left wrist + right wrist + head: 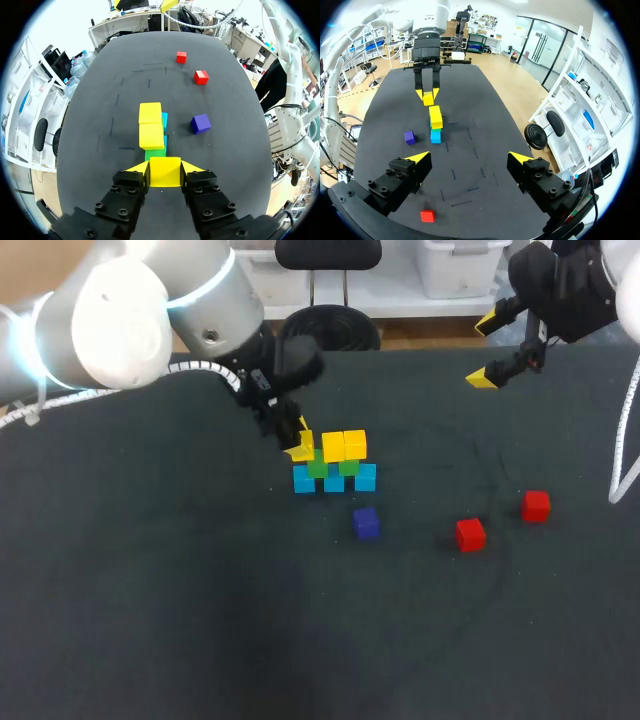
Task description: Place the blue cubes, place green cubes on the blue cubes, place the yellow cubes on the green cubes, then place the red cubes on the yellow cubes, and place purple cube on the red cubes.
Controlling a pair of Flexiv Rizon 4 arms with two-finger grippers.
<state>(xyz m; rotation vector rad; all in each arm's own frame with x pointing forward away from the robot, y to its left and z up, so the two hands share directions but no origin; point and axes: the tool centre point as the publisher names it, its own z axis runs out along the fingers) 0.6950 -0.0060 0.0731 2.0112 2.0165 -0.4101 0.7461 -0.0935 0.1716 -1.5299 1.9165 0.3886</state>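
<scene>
At table centre stands a stepped stack of cubes. Counts:

- Three blue cubes (334, 482) form the bottom row, side by side.
- Two green cubes (347, 467) show on top of the blue row.
- Two placed yellow cubes (344, 445) rest on the green cubes, touching each other.
- A third yellow cube (165, 175) is pinched from two sides between the yellow tips of the left gripper (164, 169). It sits at the left end of the stack, level with the placed yellow pair and over a green cube. Contact with the stack cannot be determined.
- One purple cube (366, 523) lies on the table just in front of the stack, apart from it.
- Two red cubes (470, 534) lie to the right, well apart from the stack and near each other.

In the head view, the left arm's wrist does not hide the stack. The right gripper (471, 160) hangs above the table's far right area, well apart from all cubes, with its fingers spread wide and holding nothing.
</scene>
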